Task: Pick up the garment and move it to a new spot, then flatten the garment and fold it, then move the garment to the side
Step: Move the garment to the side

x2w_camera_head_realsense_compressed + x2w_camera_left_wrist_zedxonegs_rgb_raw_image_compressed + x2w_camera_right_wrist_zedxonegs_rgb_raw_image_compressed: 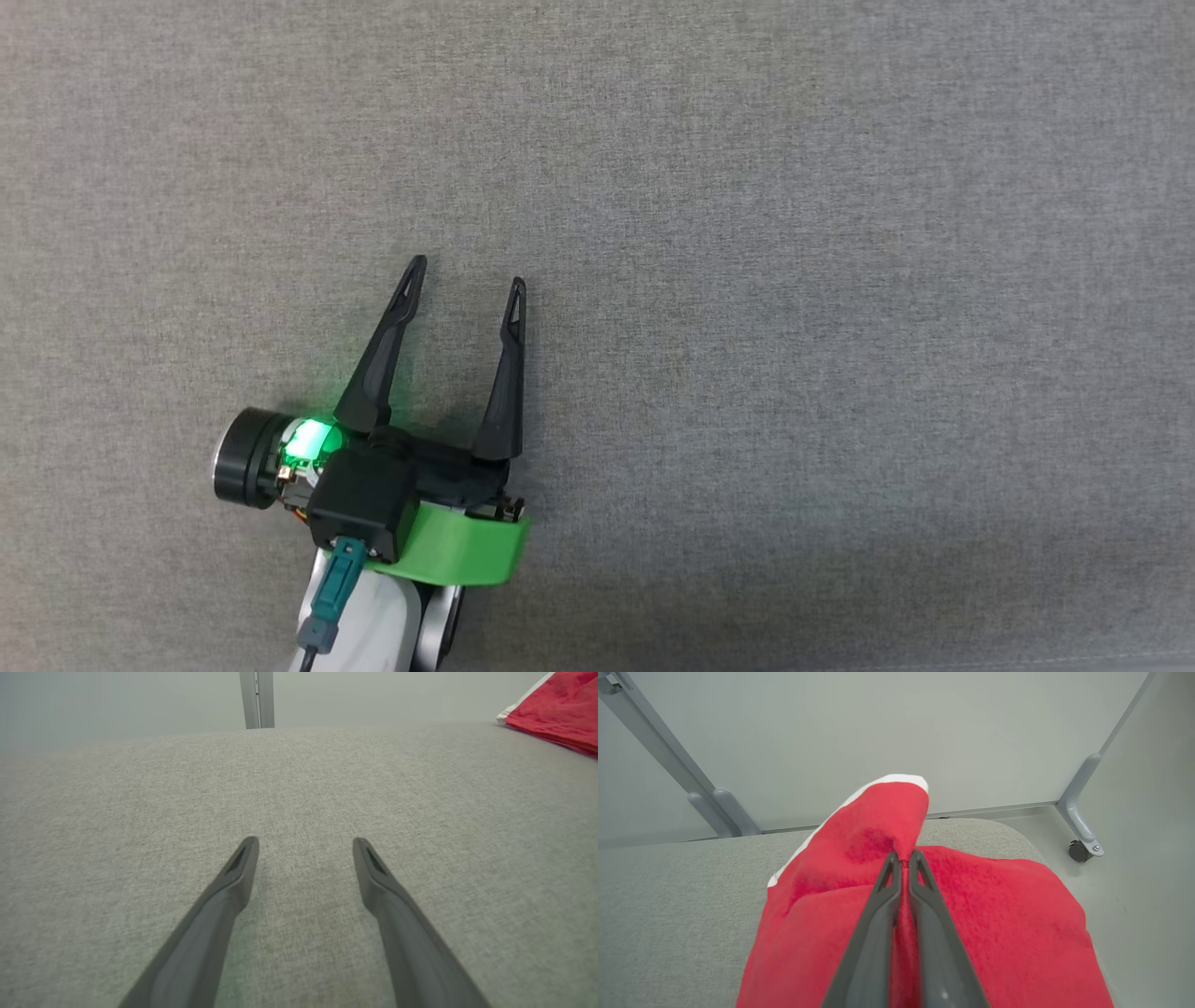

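Our right gripper [902,855] pinches a raised fold of the red garment [994,914], which lies at a corner of the grey surface [668,896]. We judge this is for moving it aside. Our left gripper [466,275] stands wide and empty, well apart, keeping clear.

The left gripper [466,275], two long dark tapered fingers on a black wrist block, rises from a pale forearm [373,625] at the lower left of the head view. Its jaws stand wide apart with nothing between them, and a green band [457,551] wraps the wrist. The right gripper [904,856] has its dark fingers drawn together, tips nearly touching, pinching a fold of the red terry garment [994,914].
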Robot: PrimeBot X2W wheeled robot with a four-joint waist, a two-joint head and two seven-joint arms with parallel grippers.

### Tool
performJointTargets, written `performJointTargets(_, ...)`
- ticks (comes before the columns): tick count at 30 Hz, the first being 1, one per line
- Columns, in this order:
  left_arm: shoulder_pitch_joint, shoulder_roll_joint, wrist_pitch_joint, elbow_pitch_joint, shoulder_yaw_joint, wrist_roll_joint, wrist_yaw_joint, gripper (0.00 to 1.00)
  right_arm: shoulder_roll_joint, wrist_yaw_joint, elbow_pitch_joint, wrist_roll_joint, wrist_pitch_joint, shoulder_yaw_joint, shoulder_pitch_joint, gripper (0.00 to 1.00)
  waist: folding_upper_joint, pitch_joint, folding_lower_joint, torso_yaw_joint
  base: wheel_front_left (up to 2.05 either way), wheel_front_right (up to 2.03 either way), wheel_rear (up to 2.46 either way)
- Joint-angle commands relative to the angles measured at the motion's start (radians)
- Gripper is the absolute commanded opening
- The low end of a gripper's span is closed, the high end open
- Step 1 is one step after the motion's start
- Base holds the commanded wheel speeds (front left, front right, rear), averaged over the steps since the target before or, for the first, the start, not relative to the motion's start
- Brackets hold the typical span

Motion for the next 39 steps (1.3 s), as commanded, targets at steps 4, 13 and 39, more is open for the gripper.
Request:
performJointTargets(4,-0.014,0.003,0.0,-0.002,0.004,0.01,0.001,1.0,-0.038,-0.001,0.035,0.02,-0.015,-0.022,0.018,0.0,0.0,0.012,-0.0002,0.016,0.0,0.0,0.0)
performJointTargets(13,-0.023,0.003,0.0,-0.001,0.012,0.02,-0.011,1.0,-0.036,-0.001,0.16,-0.003,-0.045,-0.015,0.07,1.0,0.0,0.023,-0.0002,0.014,0.0,0.0,0.0)
performJointTargets(39,0.108,0.003,0.0,0.018,0.089,-0.066,0.016,1.0,0.694,-0.001,-0.116,-0.821,-0.162,-0.331,0.393,1.0,0.0,-0.319,-0.0002,-0.04,0.0,0.0,0.0)
